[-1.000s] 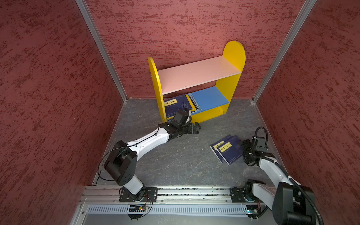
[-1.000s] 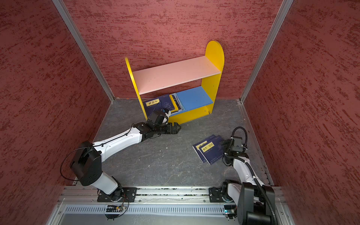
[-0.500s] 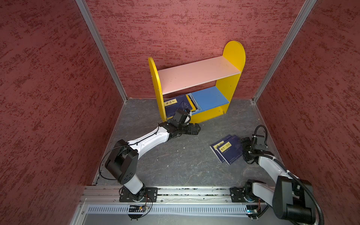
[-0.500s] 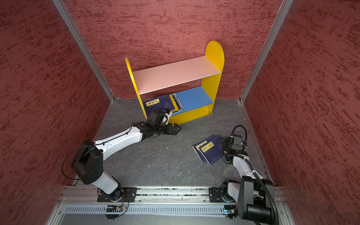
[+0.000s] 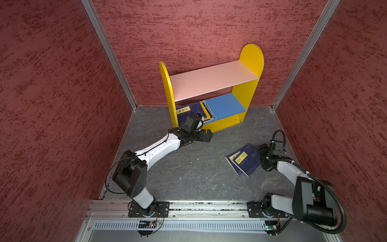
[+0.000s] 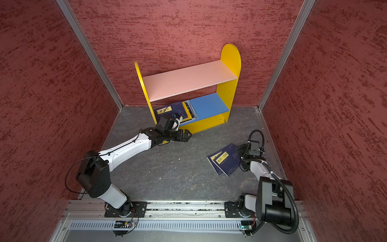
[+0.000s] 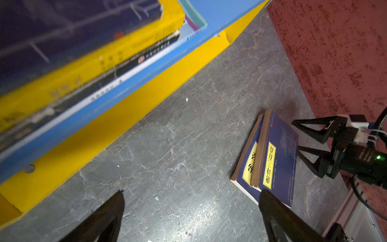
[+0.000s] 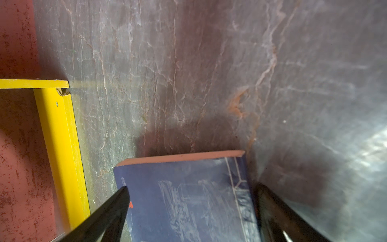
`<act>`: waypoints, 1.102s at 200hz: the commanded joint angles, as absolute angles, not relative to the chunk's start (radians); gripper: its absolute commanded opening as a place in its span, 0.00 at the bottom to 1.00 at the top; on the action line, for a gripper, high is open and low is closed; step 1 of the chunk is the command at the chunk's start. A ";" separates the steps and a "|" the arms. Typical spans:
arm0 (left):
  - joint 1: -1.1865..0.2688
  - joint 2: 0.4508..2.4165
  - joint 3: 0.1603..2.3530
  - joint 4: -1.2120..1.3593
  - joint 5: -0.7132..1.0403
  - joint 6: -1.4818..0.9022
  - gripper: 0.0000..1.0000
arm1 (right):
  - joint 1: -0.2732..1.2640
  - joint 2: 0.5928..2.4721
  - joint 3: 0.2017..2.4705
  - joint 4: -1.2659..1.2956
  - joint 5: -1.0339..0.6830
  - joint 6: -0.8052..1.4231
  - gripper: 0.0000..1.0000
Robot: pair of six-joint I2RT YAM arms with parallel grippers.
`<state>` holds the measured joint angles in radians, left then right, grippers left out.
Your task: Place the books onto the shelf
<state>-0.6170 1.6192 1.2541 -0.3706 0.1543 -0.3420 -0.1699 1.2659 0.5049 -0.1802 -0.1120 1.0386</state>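
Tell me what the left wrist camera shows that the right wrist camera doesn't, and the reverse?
Left wrist only: a stack of books on the shelf's blue board, a second navy book partly under the top floor book, and the whole right gripper, open beside them. Right wrist only: little new, just a close look at the top floor book's cover between that gripper's fingers. Both: the top floor book, the shelf's yellow frame, the grey floor.

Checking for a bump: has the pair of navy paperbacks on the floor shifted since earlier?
Yes, slightly: the top navy paperback has turned a little on the lower one.
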 commanded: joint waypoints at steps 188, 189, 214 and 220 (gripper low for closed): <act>-0.766 1.713 1.338 -0.432 0.208 -0.335 0.99 | 0.074 1.169 0.388 -0.084 -0.171 1.401 0.95; -0.767 1.713 1.337 -0.432 0.207 -0.334 0.99 | 0.078 1.171 0.390 -0.084 -0.170 1.405 0.95; -0.769 1.708 1.331 -0.426 0.199 -0.342 0.99 | 0.171 1.236 0.405 -0.002 -0.167 1.506 0.95; -0.770 1.705 1.328 -0.425 0.193 -0.345 0.99 | 0.192 1.250 0.407 0.025 -0.167 1.533 0.95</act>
